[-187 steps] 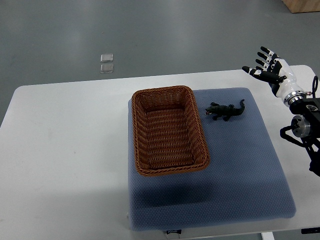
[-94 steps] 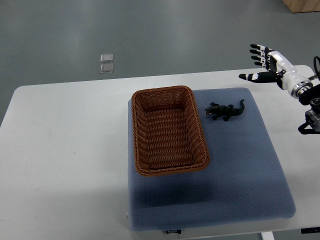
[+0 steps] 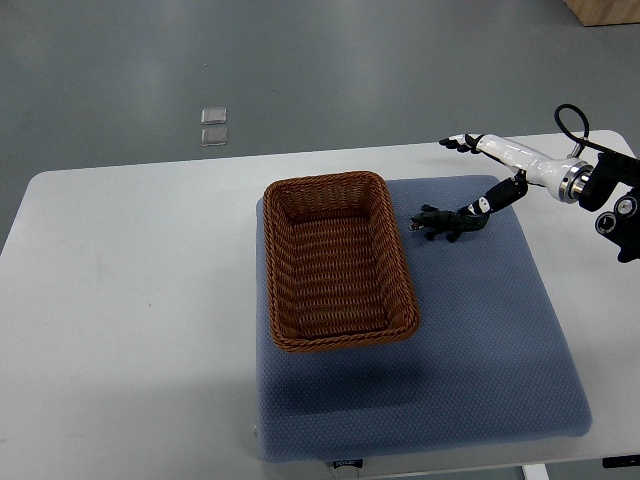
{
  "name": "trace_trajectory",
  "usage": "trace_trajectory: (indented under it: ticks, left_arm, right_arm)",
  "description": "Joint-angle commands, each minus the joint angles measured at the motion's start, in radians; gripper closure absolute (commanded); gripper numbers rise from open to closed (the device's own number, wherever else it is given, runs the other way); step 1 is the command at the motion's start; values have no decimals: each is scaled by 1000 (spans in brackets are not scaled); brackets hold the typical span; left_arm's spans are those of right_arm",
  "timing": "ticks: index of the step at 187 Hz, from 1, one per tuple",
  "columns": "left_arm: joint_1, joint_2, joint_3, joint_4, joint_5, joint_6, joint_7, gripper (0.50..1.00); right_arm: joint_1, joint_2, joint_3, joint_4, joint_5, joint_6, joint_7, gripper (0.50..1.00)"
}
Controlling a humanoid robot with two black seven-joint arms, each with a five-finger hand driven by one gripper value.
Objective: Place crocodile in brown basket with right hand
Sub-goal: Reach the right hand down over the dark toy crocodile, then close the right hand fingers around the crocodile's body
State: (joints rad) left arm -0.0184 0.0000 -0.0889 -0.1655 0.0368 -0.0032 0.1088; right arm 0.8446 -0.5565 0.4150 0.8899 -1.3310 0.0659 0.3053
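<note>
Crocodile: lies on the blue mat, just right of the basket, outside it, head toward the basket.
Basket: brown wicker, empty, on the mat's left part.
Right robot hand: spread, holding nothing, above the crocodile's tail; its thumb reaches down to the tail, contact unclear.
Table: white, carries the mat.

Crocodile: dark green, near black. Basket: warm brown, woven in fine horizontal ribs. Mat: slate blue with a small dotted weave. Tabletop: plain white. Right hand: glossy white shell, black fingers. Floor: dull grey-green, bearing two pale translucent squares.
</note>
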Motion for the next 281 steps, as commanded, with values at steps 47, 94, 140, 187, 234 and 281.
trace_trajectory:
  ticks: [47, 94, 140, 187, 234, 281]
  left_arm:
    - [0, 0, 0, 0, 0, 0, 0, 500]
    - [0, 0, 0, 0, 0, 0, 0, 500]
    - [0, 0, 0, 0, 0, 0, 0, 500]
    - [0, 0, 0, 0, 0, 0, 0, 500]
    - [0, 0, 0, 0, 0, 0, 0, 500]
    - [0, 0, 0, 0, 0, 0, 0, 500]
  right_arm:
    - [53, 0, -133, -12, -180, -12, -5, 568]
    - [60, 26, -145, -32, -220, -52, -23, 605]
    - [110, 72, -216, -78, -220, -58, -29, 652]
    - [134, 104, -280, -117, -221, -63, -29, 658]
    - [136, 113, -297, -152, -237, -63, -29, 658]
    - [136, 119, -297, -164, -260, -64, -29, 660]
